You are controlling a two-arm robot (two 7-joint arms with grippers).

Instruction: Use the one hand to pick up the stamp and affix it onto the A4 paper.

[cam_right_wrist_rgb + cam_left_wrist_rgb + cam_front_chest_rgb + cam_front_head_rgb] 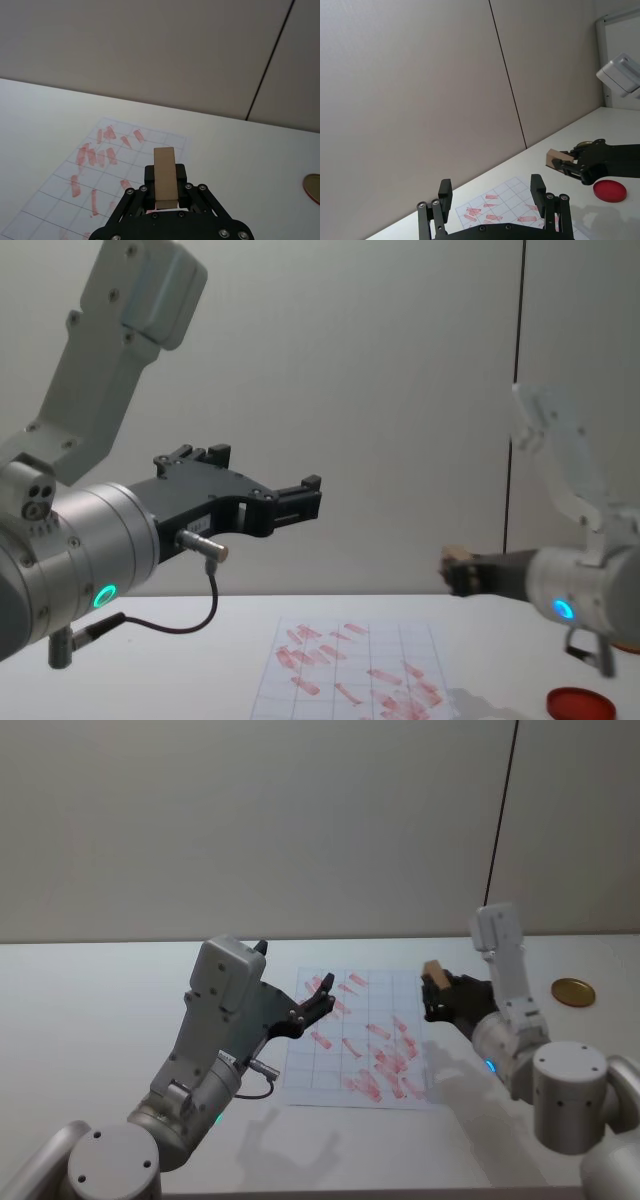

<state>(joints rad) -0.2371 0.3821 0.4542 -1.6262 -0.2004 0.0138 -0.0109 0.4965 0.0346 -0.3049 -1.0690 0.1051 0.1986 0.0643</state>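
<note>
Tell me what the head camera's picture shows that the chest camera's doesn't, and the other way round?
Head view: it looks down on the table, so most of the A4 paper and its grid of red marks is laid out, and a round gold lid lies at the far right.
Chest view: seen from the side, a flat red disc sits at the lower right, and both tools hang clear above the table.
Shared: the left tool, open, over the paper; the right tool shut on the stamp.

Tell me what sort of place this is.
Probably a robot test lab: a white table before plain wall panels, a gridded paper crowded with red marks, and the right tool holding a stamp.
</note>
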